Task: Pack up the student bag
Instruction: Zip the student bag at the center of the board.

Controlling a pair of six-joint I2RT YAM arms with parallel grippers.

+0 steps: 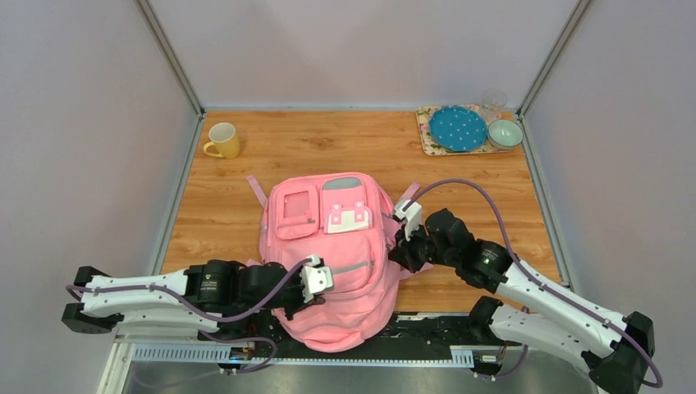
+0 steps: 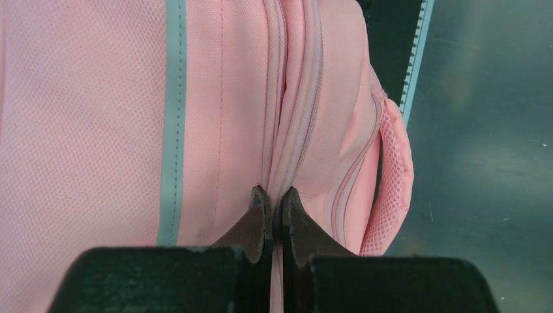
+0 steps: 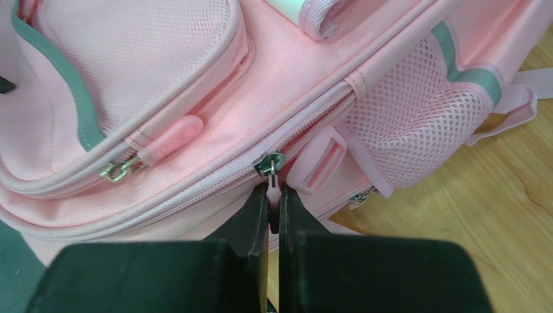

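Light wood-grain bench (image 1: 328,152), boxed in at back and both sides by plain lilac-grey walls (image 1: 361,49). Silver metal posts (image 1: 170,56) slanting up from far corners. Dull grey metal surface (image 1: 345,382) past near edge. Soft, even lighting.

student bag (image 1: 328,246): matt pink woven cloth; mesh side pocket (image 3: 417,124) open-weave; zip slider (image 3: 269,163) shiny metal. table (image 1: 222,222): smooth wood grain. mug (image 1: 223,139) at 11 o'clock: glossy.

White shells and black joints on the left arm (image 1: 139,295) and right arm (image 1: 558,308), a purple cable (image 1: 484,193) trailing each. Left hand (image 2: 274,199) and right hand (image 3: 274,192) show dark, wedge-shaped fingers.
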